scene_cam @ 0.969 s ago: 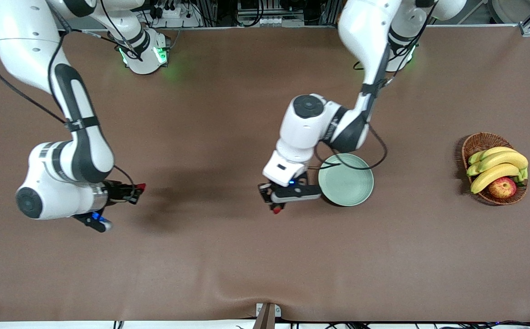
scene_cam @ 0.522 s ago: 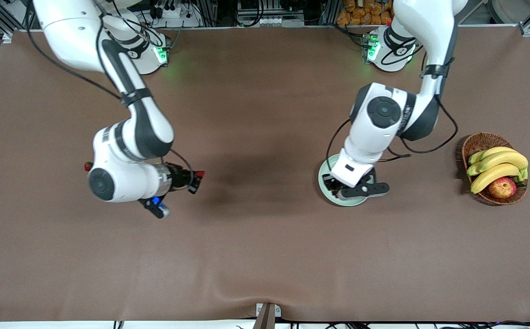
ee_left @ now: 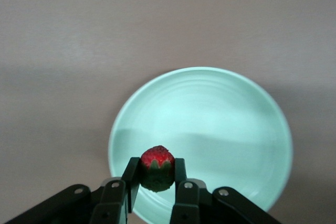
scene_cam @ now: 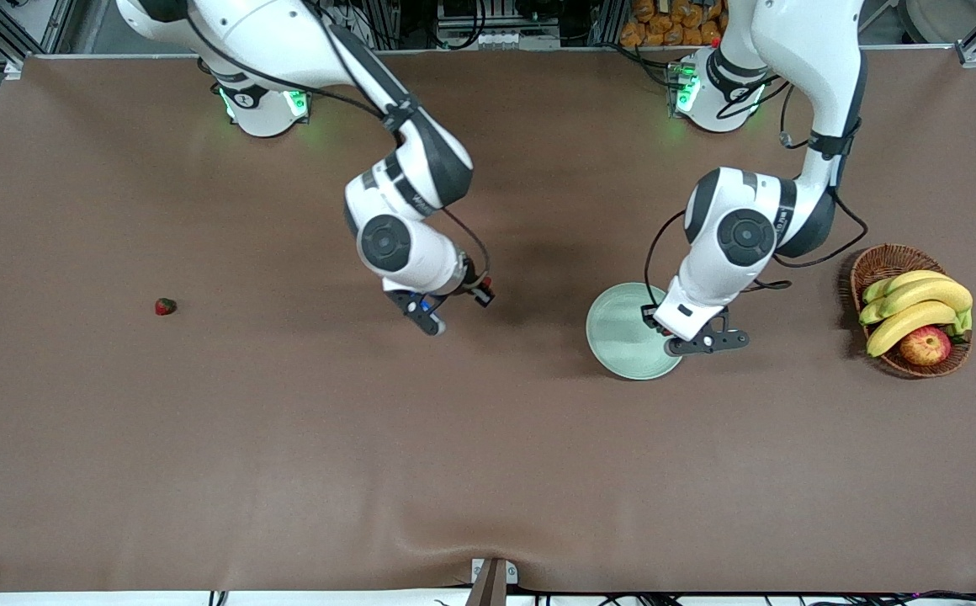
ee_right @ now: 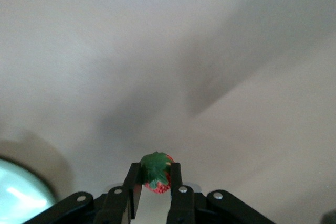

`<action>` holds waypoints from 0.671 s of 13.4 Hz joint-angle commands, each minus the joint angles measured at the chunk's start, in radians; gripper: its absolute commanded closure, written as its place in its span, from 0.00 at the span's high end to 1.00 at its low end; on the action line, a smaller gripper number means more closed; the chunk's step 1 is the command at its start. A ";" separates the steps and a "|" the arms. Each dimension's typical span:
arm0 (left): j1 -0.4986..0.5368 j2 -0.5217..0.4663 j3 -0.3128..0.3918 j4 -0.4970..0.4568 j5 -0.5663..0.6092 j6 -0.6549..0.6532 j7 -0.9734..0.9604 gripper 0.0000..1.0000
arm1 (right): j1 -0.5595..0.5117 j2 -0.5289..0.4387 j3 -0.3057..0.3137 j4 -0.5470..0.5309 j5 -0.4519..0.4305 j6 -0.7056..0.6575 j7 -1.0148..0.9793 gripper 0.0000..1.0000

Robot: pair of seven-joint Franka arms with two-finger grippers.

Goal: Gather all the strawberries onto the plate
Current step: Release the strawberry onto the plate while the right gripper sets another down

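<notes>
My left gripper [ee_left: 157,166] is shut on a red strawberry [ee_left: 157,160], leafy end toward the wrist, and hangs over the rim of the pale mint-green plate [ee_left: 220,124]. In the front view this gripper [scene_cam: 652,317] is over the plate's [scene_cam: 623,341] edge toward the left arm's end. My right gripper [ee_right: 156,172] is shut on a second strawberry [ee_right: 156,169] with its green top showing. It hangs over bare table near the middle [scene_cam: 483,294], short of the plate [ee_right: 13,192]. A third strawberry [scene_cam: 166,306] lies on the table toward the right arm's end.
A brown wicker basket [scene_cam: 875,263] with bananas [scene_cam: 917,307] and a red-yellow apple [scene_cam: 925,345] stands at the left arm's end of the table. The brown mat has a raised wrinkle by the front edge [scene_cam: 488,547].
The right arm swung its strawberry from the right arm's end toward the middle, uncovering the loose strawberry. The left arm carried its strawberry from beside the plate to over it.
</notes>
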 commanded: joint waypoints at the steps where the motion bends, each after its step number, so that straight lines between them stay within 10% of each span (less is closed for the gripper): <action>1: 0.019 0.026 -0.012 -0.001 -0.006 0.007 0.038 0.00 | 0.046 -0.009 -0.024 -0.051 0.001 0.034 0.013 0.00; 7: 0.018 0.108 -0.025 0.046 -0.063 0.011 0.078 0.04 | 0.120 0.052 -0.024 -0.078 0.008 0.192 0.081 0.00; 8: 0.019 0.109 -0.025 0.046 -0.069 0.011 0.078 0.62 | 0.123 0.061 -0.024 -0.076 0.009 0.198 0.096 0.00; 9: 0.018 0.108 -0.024 0.049 -0.071 0.011 0.081 1.00 | 0.129 0.066 -0.024 -0.076 0.009 0.215 0.104 0.00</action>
